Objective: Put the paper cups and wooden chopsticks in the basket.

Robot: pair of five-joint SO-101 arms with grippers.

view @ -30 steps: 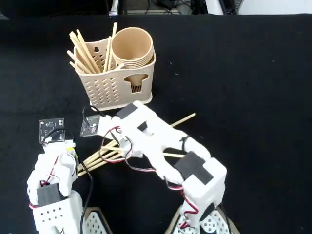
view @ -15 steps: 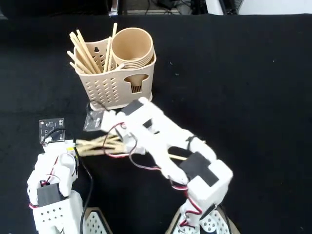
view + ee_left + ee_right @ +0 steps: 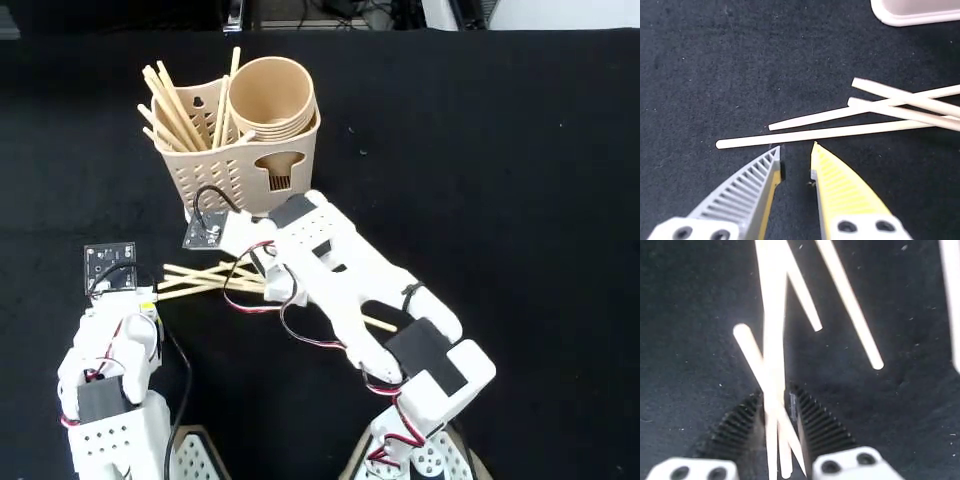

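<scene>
The beige perforated basket [image 3: 240, 175] stands at the back of the black table, holding stacked paper cups [image 3: 272, 95] and several upright chopsticks [image 3: 172, 108]. Just in front of it my right gripper [image 3: 262, 283] is shut on a bundle of wooden chopsticks [image 3: 195, 280] that fans out to the left. The right wrist view has the black fingers [image 3: 747, 415] clamped on those chopsticks [image 3: 774, 340]. My left gripper [image 3: 145, 300] sits low at the front left, open and holding nothing [image 3: 796, 146], its tips just short of the chopstick ends [image 3: 840, 132]. A corner of the basket [image 3: 910, 15] lies beyond.
The right arm's long white body [image 3: 380, 320] slants from the front centre toward the basket. One chopstick end [image 3: 383, 325] pokes out from under it. The right half of the black table [image 3: 510, 200] is bare cloth.
My right gripper has closed on the chopstick bundle, swinging it from a diagonal to nearly level. The left arm has stayed put.
</scene>
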